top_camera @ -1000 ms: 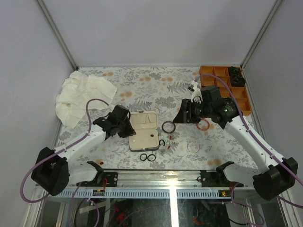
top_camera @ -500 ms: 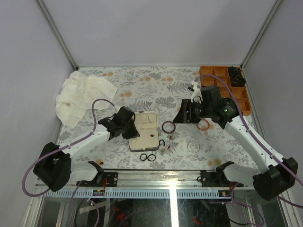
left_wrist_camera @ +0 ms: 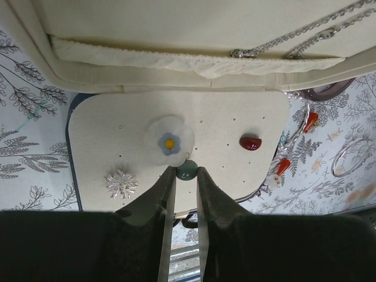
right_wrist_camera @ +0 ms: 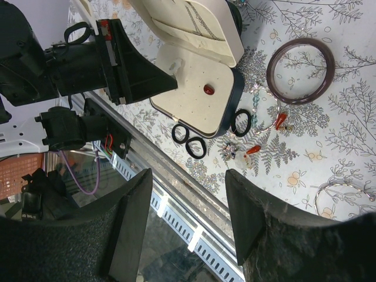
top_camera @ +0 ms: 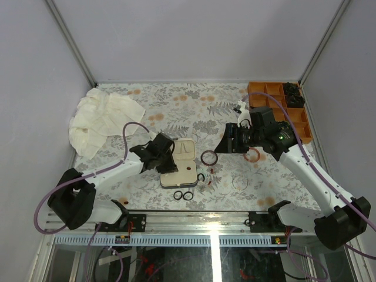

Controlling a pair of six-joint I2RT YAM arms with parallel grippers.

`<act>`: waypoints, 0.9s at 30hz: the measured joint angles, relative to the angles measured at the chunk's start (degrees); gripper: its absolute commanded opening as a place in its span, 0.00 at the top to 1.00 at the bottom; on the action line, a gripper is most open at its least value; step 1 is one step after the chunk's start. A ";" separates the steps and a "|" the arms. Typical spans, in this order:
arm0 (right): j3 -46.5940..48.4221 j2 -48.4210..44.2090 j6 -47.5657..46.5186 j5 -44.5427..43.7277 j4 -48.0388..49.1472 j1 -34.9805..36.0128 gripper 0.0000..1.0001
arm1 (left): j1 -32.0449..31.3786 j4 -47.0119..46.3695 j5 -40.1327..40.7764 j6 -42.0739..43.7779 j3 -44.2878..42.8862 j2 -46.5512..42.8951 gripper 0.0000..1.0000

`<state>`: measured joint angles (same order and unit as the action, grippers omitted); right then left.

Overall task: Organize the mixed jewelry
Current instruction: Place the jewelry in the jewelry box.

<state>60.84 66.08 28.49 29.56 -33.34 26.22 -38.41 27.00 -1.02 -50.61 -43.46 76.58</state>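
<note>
**Left gripper closed on a green bead over the case pad; right gripper spread wide**

The left gripper [left_wrist_camera: 187, 176] has its fingers drawn in on one green bead [left_wrist_camera: 187, 170], which sits against the cream pad [left_wrist_camera: 106, 123] of the navy case [top_camera: 185, 149]. Its wrist view counts four pieces on that pad: the green bead, one red bead [left_wrist_camera: 251, 143], one white flower [left_wrist_camera: 169, 141] and one silver snowflake [left_wrist_camera: 121, 184]. It also shows a chain [left_wrist_camera: 294, 36] in the lid. The top view is too coarse to separate these.

The right gripper [right_wrist_camera: 189, 175] hangs with its fingers far apart, holding nothing, to the right of the case. Its wrist view counts three black rings [right_wrist_camera: 188, 141] on the floral table [top_camera: 176, 111] just beside the case's near edge. It also counts two red earrings [right_wrist_camera: 281, 120] and one dark bangle [right_wrist_camera: 301, 102].

Only the top view shows a second bangle [top_camera: 253, 160] under the right arm. Only there, too, are the orange tray [top_camera: 257, 88] and a white cloth [top_camera: 103, 120].
</note>
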 measured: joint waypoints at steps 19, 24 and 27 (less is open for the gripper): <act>-0.72 -0.37 0.00 0.09 0.31 0.00 0.40 | -1.03 0.04 0.02 0.04 -2.91 2.12 1.00; -0.72 -0.37 0.02 0.13 0.55 0.00 0.40 | -1.27 0.07 0.02 0.07 -2.91 2.34 1.00; -0.72 -0.37 0.02 0.20 0.63 0.00 0.40 | -1.36 0.11 0.02 0.07 -2.91 2.38 1.00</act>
<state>60.12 65.71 28.51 29.76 -32.71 26.22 -39.77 27.11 -0.99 -50.54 -46.37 78.96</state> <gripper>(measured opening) 0.599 0.154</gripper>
